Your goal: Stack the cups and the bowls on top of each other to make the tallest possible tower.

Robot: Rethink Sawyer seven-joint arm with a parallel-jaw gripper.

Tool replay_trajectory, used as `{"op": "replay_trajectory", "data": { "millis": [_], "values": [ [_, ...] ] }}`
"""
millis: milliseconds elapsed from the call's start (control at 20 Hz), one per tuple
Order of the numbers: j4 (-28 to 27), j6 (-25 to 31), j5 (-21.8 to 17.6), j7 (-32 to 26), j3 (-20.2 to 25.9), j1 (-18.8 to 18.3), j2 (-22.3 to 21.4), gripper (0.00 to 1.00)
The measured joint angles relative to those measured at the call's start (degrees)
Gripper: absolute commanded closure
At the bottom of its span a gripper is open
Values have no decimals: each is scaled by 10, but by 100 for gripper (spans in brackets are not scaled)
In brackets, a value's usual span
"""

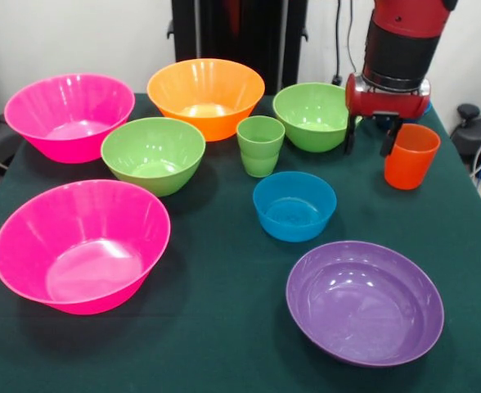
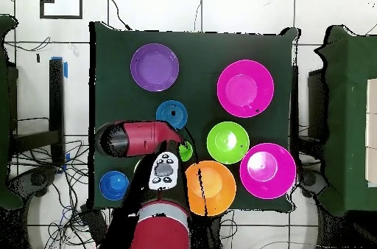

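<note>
Purple bowl (image 1: pixel 365 301) is lying nearest the camera, upright and empty, so nothing is stacked yet. Farther back, the gripper (image 1: pixel 368 137) is hanging just beside the orange cup (image 1: pixel 411 155), its two dark fingers (image 1: pixel 349 136) spread apart with nothing between them; one fingertip is sitting at the cup's rim, seemingly lining up for a grasp. Outward from there, a green bowl (image 1: pixel 314 115), the green cup (image 1: pixel 260 145) and a small blue bowl (image 1: pixel 294 205) are standing separately. Both pink bowls (image 1: pixel 81 245), another green bowl (image 1: pixel 153 154) and the orange bowl (image 1: pixel 205 96) are waiting mouth-up, likely as wide bases.
</note>
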Motion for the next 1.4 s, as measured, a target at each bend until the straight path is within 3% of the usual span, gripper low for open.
{"op": "replay_trajectory", "data": {
  "millis": [550,850,1400],
  "values": [
    [-41,153,-28,0,31,-58,-60,0],
    [-64,192,-43,0,54,-93,-72,0],
    [-82,194,-94,-11,118,-173,-73,0]
  ]
}}
